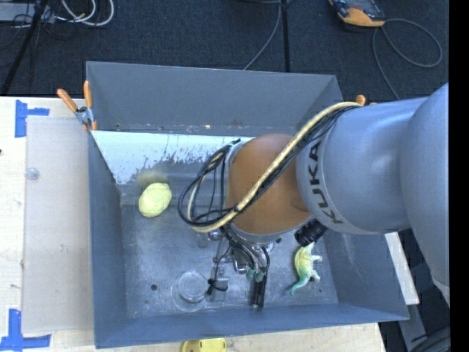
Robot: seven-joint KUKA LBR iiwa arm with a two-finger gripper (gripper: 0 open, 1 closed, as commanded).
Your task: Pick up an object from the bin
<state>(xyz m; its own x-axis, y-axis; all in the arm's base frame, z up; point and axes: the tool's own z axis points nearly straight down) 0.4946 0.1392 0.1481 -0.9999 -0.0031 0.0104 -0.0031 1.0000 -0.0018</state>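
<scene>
Low in the frame, by the front wall of the grey bin [110, 270], the gripper [236, 288] hangs close to the floor with its fingers [257, 293] apart and nothing between them. Just beside the finger on the frame's left lies a clear round piece [189, 288] (a small cup or lid, by the look of it; its glassy rim is hard to read against the metal), the thing nearest the gripper. A green toy dinosaur [306, 268] lies at lower right of centre, a little apart from the other finger. Farther back, at centre left near the foot of the far wall, a yellow-green ball [154, 199] sits well apart from both. The arm [366, 174] reaches in from the right of the frame.

No grasp is made yet, and the fingers appear to stand over bare floor between the two nearer things. A clean pick likely means sliding sideways until one thing sits squarely between the tips, lowering almost to the floor and only then closing. The clear piece may skid on the metal; the dinosaur's narrow body looks the surer hold.
</scene>
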